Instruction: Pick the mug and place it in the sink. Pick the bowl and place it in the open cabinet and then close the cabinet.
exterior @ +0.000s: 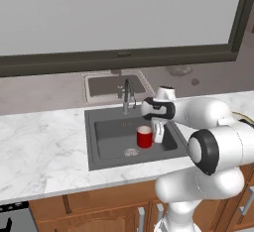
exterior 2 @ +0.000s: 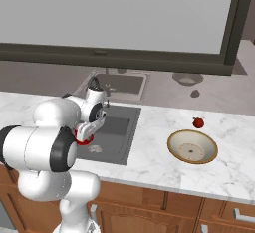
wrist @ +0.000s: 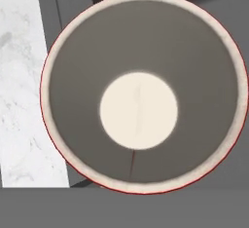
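One mug [exterior: 144,138] upright in the sink [exterior: 106,149], jaws clenched on its handle. One bowl [exterior 2: 192,147], one small red fruit [exterior 2: 198,123] on the tabletop [exterior 2: 159,162].

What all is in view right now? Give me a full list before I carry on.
mug: one, bright red outside, pale inside, upright inside the basin, at the gripper
sink: one, dark grey, set into the counter, round drain in its floor
faucet: one, chrome, at the back edge of the basin
bowl: one, tan outside, cream inside, on the counter right of the basin
small fruit: one, red, on the counter just behind the bowl
counter: one, white marble
lower cupboards: brown wood, grey handles, under the counter
gripper: one, white, closed on the mug's handle inside the basin
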Controlling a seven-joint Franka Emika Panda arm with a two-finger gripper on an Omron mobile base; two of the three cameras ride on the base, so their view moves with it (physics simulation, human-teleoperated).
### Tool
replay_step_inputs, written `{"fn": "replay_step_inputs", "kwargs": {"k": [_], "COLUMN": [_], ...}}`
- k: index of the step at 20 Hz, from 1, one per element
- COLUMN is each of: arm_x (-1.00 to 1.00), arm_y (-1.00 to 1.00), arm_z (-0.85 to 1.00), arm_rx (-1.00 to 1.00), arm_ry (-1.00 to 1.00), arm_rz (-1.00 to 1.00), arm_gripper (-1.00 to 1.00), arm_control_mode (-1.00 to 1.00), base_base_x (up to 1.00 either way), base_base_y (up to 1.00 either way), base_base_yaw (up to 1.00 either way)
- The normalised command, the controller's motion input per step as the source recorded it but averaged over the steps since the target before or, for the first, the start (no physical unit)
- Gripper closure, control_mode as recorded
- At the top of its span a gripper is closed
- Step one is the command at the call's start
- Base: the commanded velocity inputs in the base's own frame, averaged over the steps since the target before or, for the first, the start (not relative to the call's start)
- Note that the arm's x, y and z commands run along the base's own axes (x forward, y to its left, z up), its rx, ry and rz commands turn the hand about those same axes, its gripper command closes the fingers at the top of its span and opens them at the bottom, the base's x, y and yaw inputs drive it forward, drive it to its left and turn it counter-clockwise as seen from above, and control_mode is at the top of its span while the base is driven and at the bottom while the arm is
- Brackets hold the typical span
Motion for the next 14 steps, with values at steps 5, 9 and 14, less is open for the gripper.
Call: {"fn": "replay_step_inputs", "kwargs": {"k": [5,9,14], "arm_x": [0.14,0.1,0.08], "arm_y": [0.06,0.0,0.0], "arm_z": [-0.1,-0.08,-0.05], "arm_rx": [0.0,0.0,0.0], "arm_ry": [-0.09,-0.07,-0.03], "arm_rz": [0.0,0.0,0.0], "arm_gripper": [1.0,1.0,1.0], "arm_control_mode": [-1.0,-1.0,-1.0], "base_base_x": [0.0,0.0,0.0], "base_base_y": [0.0,0.0,0.0], "base_base_yaw": [0.0,0.0,0.0]}}
